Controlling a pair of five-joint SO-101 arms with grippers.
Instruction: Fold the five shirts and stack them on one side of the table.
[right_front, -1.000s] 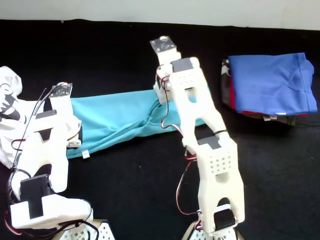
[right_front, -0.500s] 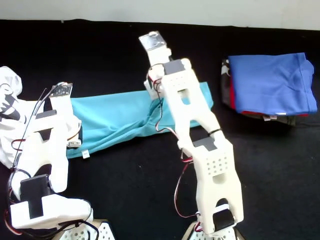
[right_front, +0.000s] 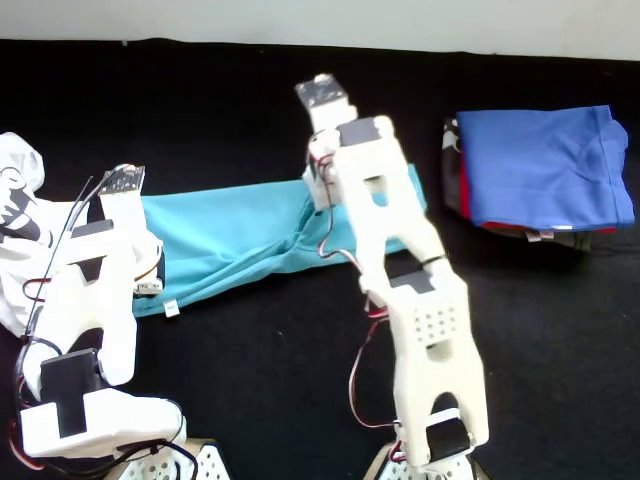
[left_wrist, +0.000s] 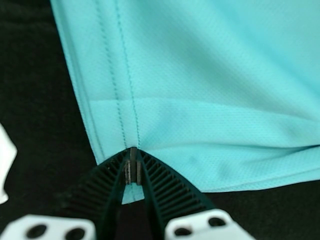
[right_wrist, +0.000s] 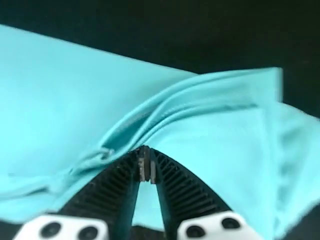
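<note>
In the high view, the teal shirt (right_front: 230, 235) lies pulled out into a long, slightly twisted band across the middle of the black desk (right_front: 250, 380). The left arm (right_front: 95, 290) stands over its left end and the right arm (right_front: 400, 250) over its right part. At the right side of the desk, apart from the teal shirt, sits a stack of folded shirts (right_front: 545, 165), blue on top with a red edge showing beneath. A crumpled white shirt (right_front: 15, 215) lies at the desk's left edge, just beside the left arm. In the left wrist view, the left jaws are closed tight on the teal shirt's hem close to a corner, with the ribbed pads meeting on the cloth where a double line of stitching runs down to them. Black desk shows past the hem. In the right wrist view, the right jaws are likewise pressed together, pinching a raised fold of the teal fabric, which bunches into ridges running away from the grip.
</note>
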